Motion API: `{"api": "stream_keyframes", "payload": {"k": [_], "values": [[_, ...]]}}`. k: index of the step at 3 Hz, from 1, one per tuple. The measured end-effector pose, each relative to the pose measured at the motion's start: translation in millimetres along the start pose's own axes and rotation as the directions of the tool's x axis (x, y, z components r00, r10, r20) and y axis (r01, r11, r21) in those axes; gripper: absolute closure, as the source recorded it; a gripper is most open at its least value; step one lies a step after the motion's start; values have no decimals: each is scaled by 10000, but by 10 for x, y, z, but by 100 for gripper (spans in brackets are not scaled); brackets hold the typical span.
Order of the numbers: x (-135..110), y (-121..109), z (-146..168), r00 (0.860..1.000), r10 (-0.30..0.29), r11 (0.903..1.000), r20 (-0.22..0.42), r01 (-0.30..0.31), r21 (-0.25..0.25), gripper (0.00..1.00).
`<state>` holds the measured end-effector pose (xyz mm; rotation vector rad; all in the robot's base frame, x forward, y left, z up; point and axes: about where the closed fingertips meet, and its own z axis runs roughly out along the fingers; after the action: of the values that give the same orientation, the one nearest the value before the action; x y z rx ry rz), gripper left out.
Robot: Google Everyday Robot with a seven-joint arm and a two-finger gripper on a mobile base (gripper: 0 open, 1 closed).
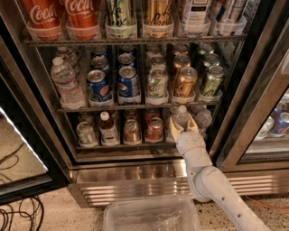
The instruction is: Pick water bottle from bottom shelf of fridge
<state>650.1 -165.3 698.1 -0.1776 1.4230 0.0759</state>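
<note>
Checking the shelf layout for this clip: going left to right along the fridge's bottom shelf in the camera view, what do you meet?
In order: silver can → white-capped bottle → brown can → red can → water bottle, with the gripper at it → second clear bottle.

Gripper (183,127), at bottom shelf (117,145) front, hid water bottle (181,113) lower half; top-row cans (81,13) & plastic bin (149,216) cut off at edges.
</note>
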Motion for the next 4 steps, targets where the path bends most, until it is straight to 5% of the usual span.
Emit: {"api": "stream_keyframes", "payload": {"k": [1, 2, 3, 4], "values": [[-218, 53, -96, 9948, 339, 9993, 961, -324, -177, 100], [-188, 55, -101, 9948, 340, 9993, 960, -324, -178, 100], [-209, 129, -319, 9964, 690, 9947, 499, -648, -802, 100], [-282, 182, -526, 9943, 945, 9784, -491, -1018, -1801, 100]]}}
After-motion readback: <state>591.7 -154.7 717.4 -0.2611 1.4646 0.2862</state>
